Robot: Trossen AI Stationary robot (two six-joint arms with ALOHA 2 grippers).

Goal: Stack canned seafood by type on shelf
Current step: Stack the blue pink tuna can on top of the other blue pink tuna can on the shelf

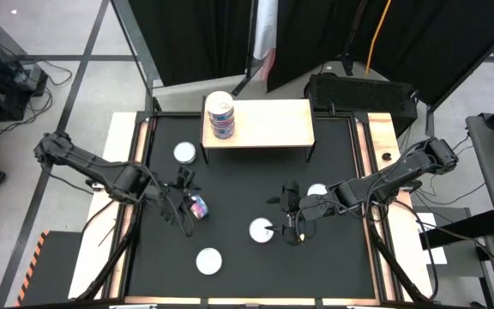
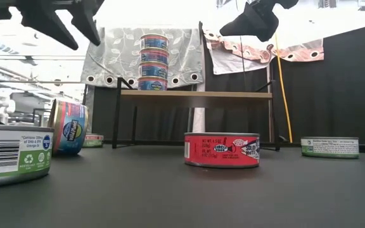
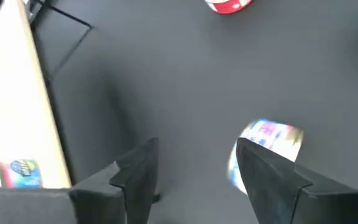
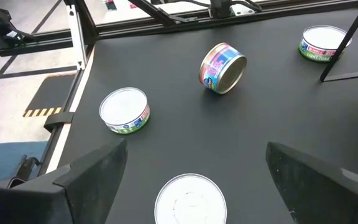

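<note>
Trouble is likely from the blue tin [image 1: 198, 207] lying on its edge, well in front of the shelf [image 1: 264, 129]: the empty, spread left gripper [image 1: 181, 190] just beside it could set it rolling, while the right gripper [image 1: 288, 215], also wide and empty, hangs near the red tin [image 1: 262, 230].

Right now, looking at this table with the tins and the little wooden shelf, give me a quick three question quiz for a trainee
1. True or false: the stack of blue tins stands at the right end of the shelf.
2. Which tin lies tipped on its side: A, the red tin; B, the blue tin on the mat; C, the green tin by the shelf leg?
3. Fill in: the right gripper, jaws open, hangs above the ____ tin.

Key
1. False; it stands at the left end.
2. B
3. Red
</note>
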